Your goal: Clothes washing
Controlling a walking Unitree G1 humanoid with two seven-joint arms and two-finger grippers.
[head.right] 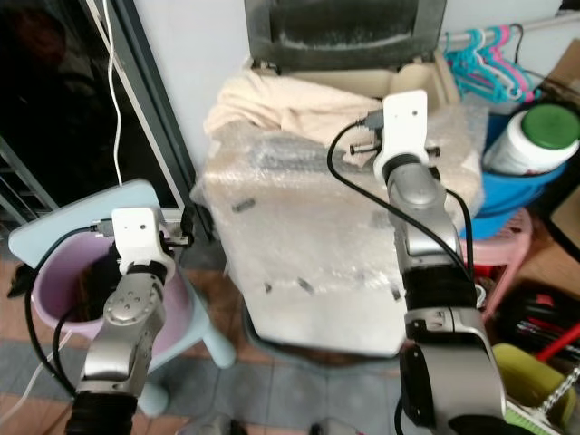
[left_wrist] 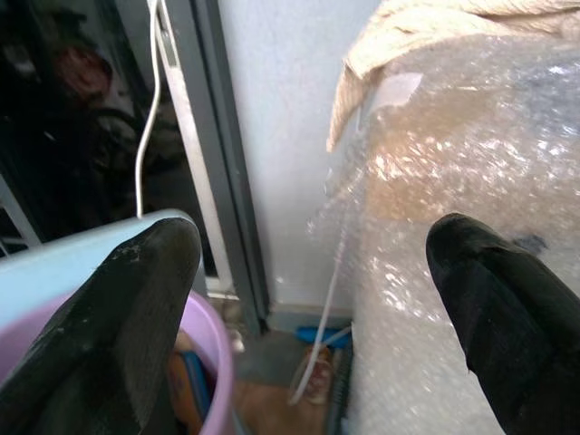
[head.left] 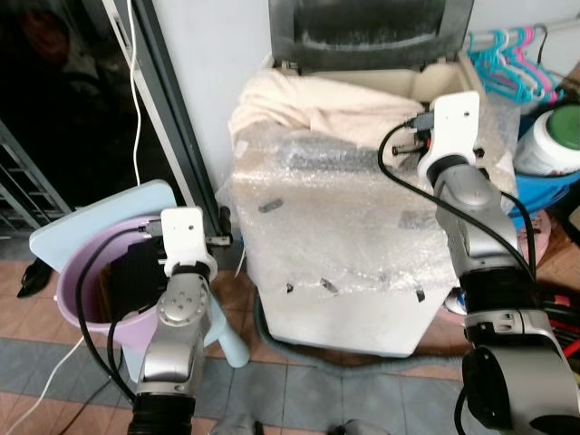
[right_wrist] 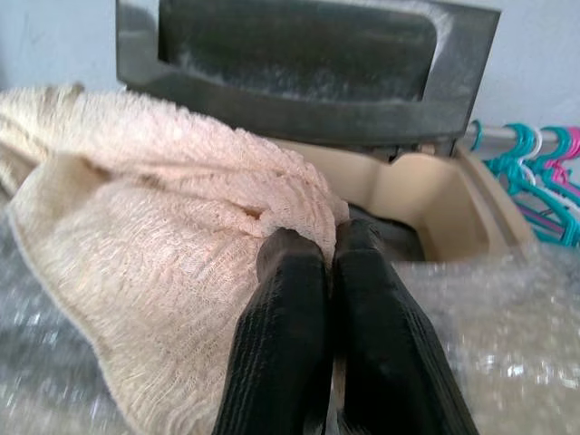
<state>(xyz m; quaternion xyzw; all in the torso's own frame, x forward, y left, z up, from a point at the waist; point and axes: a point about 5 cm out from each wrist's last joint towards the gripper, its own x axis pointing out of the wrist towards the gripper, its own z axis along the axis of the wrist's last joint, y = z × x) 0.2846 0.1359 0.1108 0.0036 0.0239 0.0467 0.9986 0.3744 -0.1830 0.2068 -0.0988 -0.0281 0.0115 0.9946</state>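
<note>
A top-loading washing machine (head.left: 335, 272) wrapped in bubble wrap stands ahead, its dark lid (head.left: 372, 27) raised. A cream knitted cloth (right_wrist: 154, 245) lies bunched over the tub's left rim. My right gripper (right_wrist: 331, 237) reaches over the machine's top, shut, its fingertips pinched into a fold of the cloth at the tub's edge. My left gripper (left_wrist: 313, 245) is open and empty, held low above a purple bucket (head.left: 77, 299) to the left of the machine. Several dark items lie inside the bucket.
The bucket stands on a pale blue chair. A dark doorway with a grey frame (head.left: 172, 118) and a hanging white cable (head.left: 136, 91) is on the left. On the right are teal and pink hangers (head.left: 512, 54), a green-lidded white jar (head.left: 553, 136) and a blue basin (head.left: 535, 195).
</note>
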